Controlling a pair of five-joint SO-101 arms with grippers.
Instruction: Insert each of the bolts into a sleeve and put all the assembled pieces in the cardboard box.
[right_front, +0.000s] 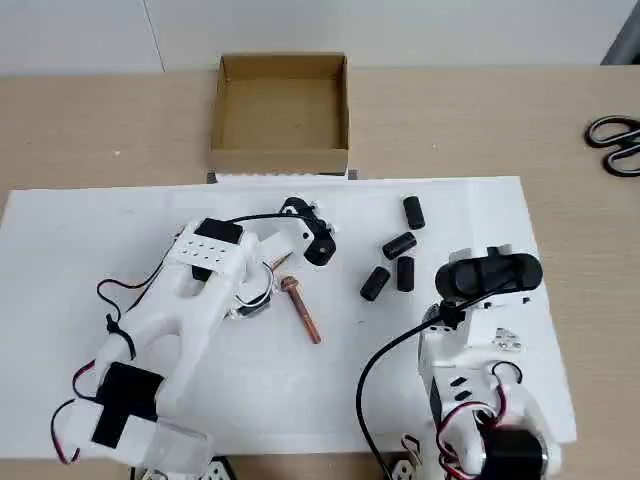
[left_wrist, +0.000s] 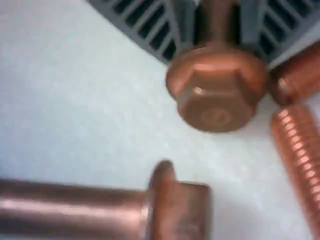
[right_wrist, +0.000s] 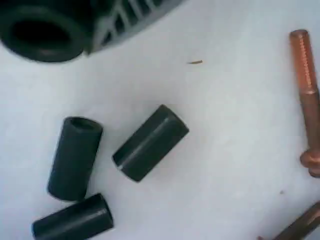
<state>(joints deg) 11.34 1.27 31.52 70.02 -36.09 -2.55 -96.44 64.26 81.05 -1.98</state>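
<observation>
Your left gripper (left_wrist: 215, 22) clamps one bolt (left_wrist: 216, 92) by its shank; treat it as rigid, slick metal and grip just under the head.

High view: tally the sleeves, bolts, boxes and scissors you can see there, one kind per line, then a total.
Black sleeves: 4
Copper bolts: 2, one partly covered by an arm
Cardboard box: 1
Scissors: 1
Total: 8

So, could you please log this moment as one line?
left gripper: holding bolt | right gripper: holding sleeve | loose sleeves: on sheet | box: empty
</observation>
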